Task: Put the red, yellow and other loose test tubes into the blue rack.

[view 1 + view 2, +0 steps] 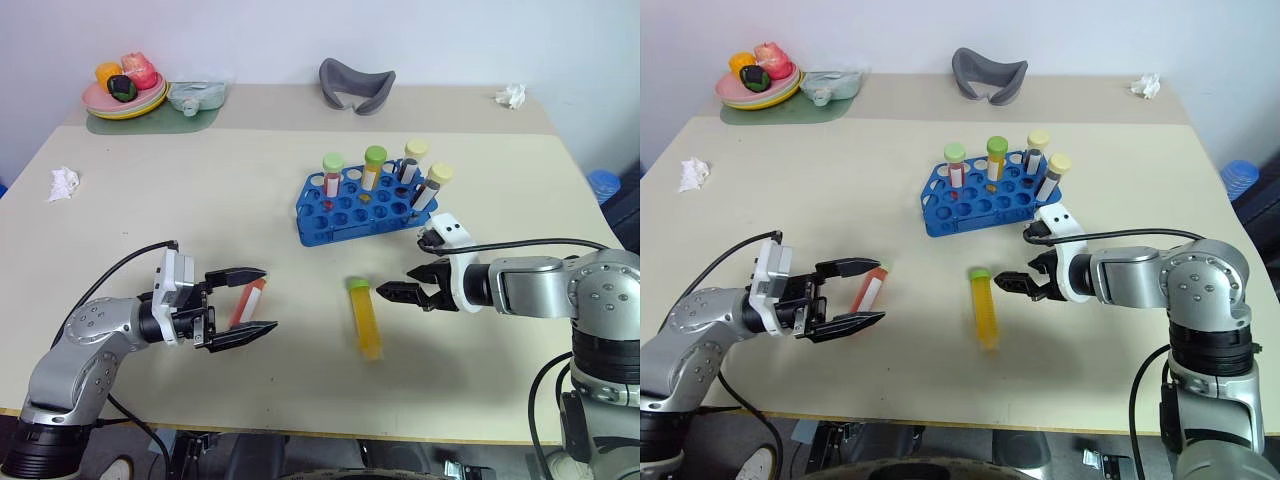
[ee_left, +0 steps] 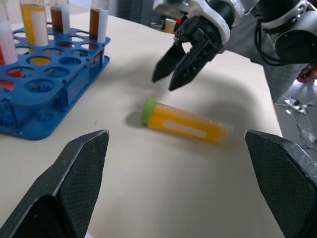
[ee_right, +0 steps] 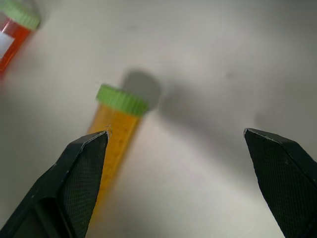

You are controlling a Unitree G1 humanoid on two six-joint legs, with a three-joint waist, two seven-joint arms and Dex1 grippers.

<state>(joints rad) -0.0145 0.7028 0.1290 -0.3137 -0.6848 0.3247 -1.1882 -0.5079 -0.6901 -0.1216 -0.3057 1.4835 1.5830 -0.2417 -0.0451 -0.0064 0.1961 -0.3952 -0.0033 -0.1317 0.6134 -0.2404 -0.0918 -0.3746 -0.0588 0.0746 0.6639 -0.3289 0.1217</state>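
Nearest the table's (image 1: 200, 200) front edge, left gripper (image 1: 243, 305) is spread above the red tube (image 1: 248, 303); right gripper (image 1: 400, 284), spread, nears the yellow tube (image 1: 366, 318); blue rack (image 1: 340, 215) sits mid-table.

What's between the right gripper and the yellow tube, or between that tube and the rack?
Nothing visible. The right gripper, open, sits beside the yellow tube's green cap with bare table between. Only bare table lies from the tube to the blue rack.

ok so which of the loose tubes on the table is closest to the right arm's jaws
The yellow tube with the green cap, lying on its side just beside the right gripper. The other loose one, the red tube, lies across the table below the left gripper's open jaws.
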